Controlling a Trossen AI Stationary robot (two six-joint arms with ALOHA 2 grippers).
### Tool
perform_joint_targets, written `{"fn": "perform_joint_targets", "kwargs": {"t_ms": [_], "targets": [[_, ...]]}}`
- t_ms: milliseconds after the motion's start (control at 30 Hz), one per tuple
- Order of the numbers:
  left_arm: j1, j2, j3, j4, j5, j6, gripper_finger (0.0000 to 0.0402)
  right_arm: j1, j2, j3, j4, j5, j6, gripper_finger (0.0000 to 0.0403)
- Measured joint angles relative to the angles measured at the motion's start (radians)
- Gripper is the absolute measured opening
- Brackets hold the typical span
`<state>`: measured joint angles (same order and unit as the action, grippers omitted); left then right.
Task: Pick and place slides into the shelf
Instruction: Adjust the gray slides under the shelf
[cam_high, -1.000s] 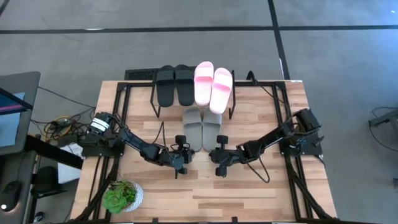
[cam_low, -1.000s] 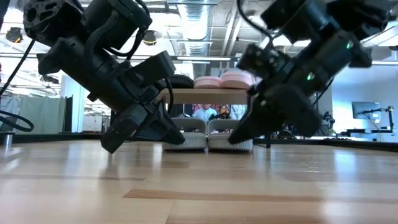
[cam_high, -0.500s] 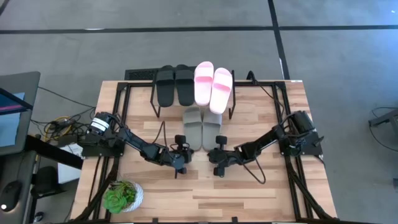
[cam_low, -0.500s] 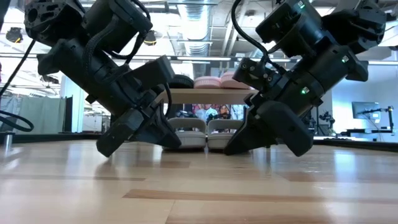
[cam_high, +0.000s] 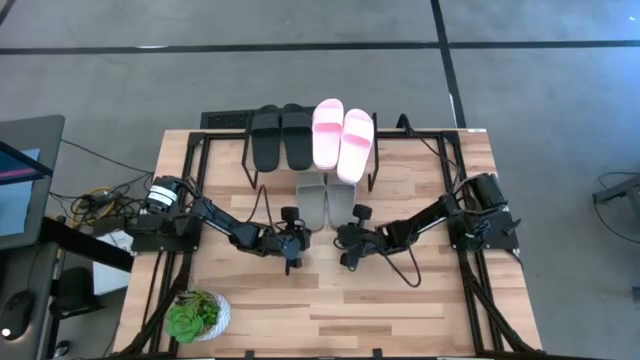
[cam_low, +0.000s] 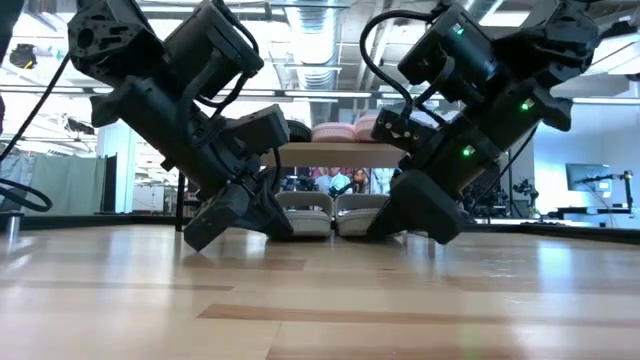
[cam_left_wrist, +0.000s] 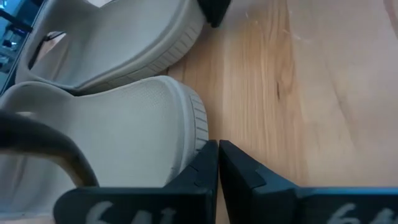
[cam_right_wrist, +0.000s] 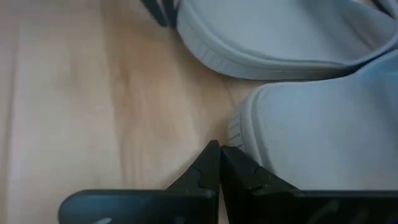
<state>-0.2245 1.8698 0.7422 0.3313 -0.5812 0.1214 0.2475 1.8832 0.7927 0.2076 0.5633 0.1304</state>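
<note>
The shelf (cam_high: 310, 150) stands at the table's far edge, with a black pair (cam_high: 281, 136) and a light pink pair (cam_high: 342, 138) lying on its plank top. The grey-green pair (cam_high: 325, 203) rests sole-down on the table, toes under the shelf and heels sticking out toward me; it also shows under the plank in the low view (cam_low: 333, 214). My left gripper (cam_high: 296, 232) is shut at the left slide's heel. My right gripper (cam_high: 350, 236) is shut at the right slide's heel. My left gripper pushes with its shut fingertips (cam_left_wrist: 208, 155) against the rim of the left grey-green slide's heel (cam_left_wrist: 198, 124), coming low and slanting down from the table's near side. The slide lies flat on the table. My right gripper does the same with its shut fingertips (cam_right_wrist: 229, 158) against the rim of the right slide's heel (cam_right_wrist: 239, 132), low from the near side. That slide also lies flat on the table.
A potted green plant (cam_high: 197, 315) stands at the table's near left corner. Black frame rails run along both side edges (cam_high: 190, 180) (cam_high: 455, 180). Bare wood lies nearer than the grippers (cam_high: 320, 300). People show far behind the shelf in the low view.
Both grippers have moved toward the table's far edge, staying shut and low. The grey-green pair has slid along the table ahead of them, going farther under the shelf, so less of each heel sticks out.
</note>
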Motion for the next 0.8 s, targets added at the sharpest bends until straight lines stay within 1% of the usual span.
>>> {"fn": "perform_joint_targets", "kwargs": {"t_ms": [67,300,800], "targets": [[0.007,0.000,0.000,0.000,0.006,0.008,0.0006,-0.007,0.000,0.000,-0.001,0.016,0.001,0.0000],[0.042,0.000,0.001,0.003,0.010,0.037,0.0006,-0.049,0.000,0.000,0.004,0.019,0.001,0.0000],[0.164,0.002,0.000,0.028,0.010,0.065,0.0006,-0.170,0.000,0.000,0.010,0.022,0.027,0.0000]]}}
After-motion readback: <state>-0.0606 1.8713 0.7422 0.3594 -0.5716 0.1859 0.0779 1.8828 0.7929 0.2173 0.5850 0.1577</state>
